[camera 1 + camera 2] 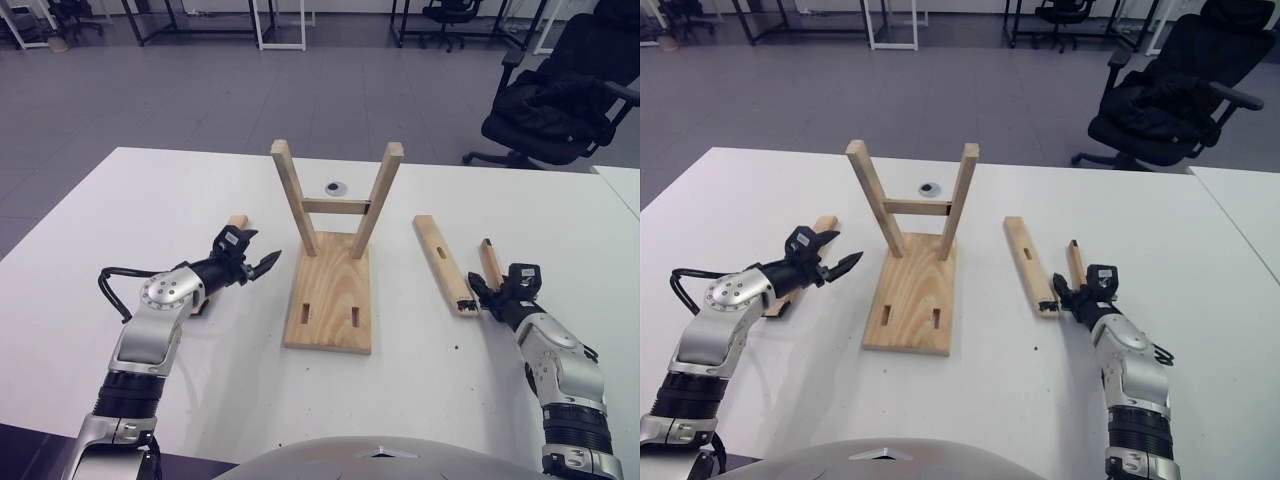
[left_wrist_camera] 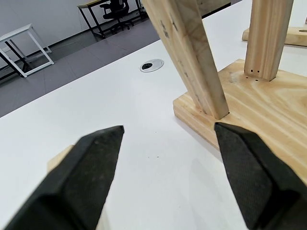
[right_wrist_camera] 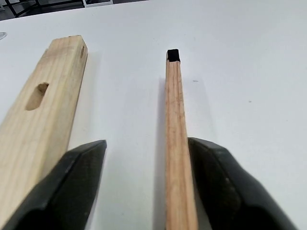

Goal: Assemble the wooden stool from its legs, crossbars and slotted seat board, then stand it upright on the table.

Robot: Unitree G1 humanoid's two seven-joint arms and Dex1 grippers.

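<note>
Left gripper (image 1: 264, 264): jaws wide apart and holding nothing. It hovers low over the table (image 1: 120, 210), pointing at the seat board from the left, with bare table between the fingertips.
Right gripper (image 3: 146, 143): jaws wide apart and not clamped. They straddle the near end of the loose crossbar (image 3: 175, 96), which lies close against one finger (image 3: 225, 187). I cannot tell whether they touch.
Seat board (image 1: 330, 300): lies flat in the middle of the table, between the two arms. Two slots at its near end are unfilled.
Fitted legs: the left leg (image 1: 295, 195) and right leg (image 1: 378, 195) stand in the board's far end. They lean apart towards their tops and are joined by a short bar (image 1: 336, 207).
Loose leg (image 1: 440, 262): lies flat just right of the board, with a slot showing in its side. It rests alongside the loose crossbar but apart from it.
Wood piece (image 1: 237, 221): lies on the table beside the left arm and is mostly hidden by it.
Grommet (image 1: 334, 186): a round cable hole in the table, behind the fitted legs.
</note>
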